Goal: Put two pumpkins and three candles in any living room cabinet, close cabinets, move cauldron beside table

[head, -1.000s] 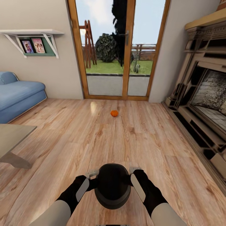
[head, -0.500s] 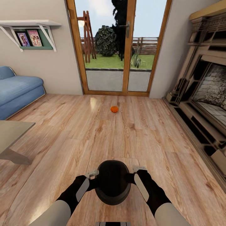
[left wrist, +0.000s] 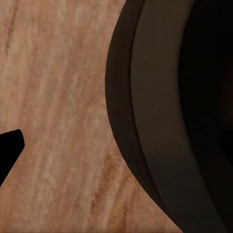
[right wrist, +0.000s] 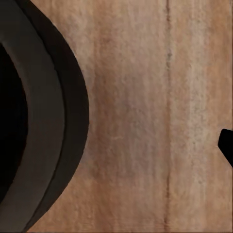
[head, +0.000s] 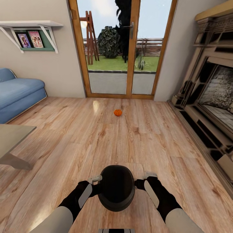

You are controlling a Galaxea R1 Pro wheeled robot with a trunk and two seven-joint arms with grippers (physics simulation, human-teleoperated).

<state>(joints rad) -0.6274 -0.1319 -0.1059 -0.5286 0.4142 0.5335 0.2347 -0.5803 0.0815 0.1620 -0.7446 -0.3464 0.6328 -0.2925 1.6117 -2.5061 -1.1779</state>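
The black cauldron (head: 116,187) sits on the wooden floor right in front of me, between my two arms. My left gripper (head: 95,180) is at the cauldron's left rim and stands open; one dark fingertip (left wrist: 9,150) is apart from the cauldron (left wrist: 155,121). To the right of the pot, my right gripper (head: 149,178) is open and still at the rim, with the rim between its fingers; its outer fingertip (right wrist: 227,148) is far from the cauldron (right wrist: 43,121). One small orange pumpkin (head: 117,112) lies on the floor ahead, near the glass door. Candles and cabinet are out of view.
A glass door (head: 123,48) with a wooden frame closes the far wall. On the left a blue sofa (head: 19,94) stands under a wall shelf (head: 29,29). A table corner (head: 13,139) juts in at mid-left. A fireplace (head: 210,97) lines the right side.
My right gripper has moved a little to the right at the cauldron's rim. The view tilted slightly between the earliest frame and now. The cauldron and pumpkin have stayed where they were.
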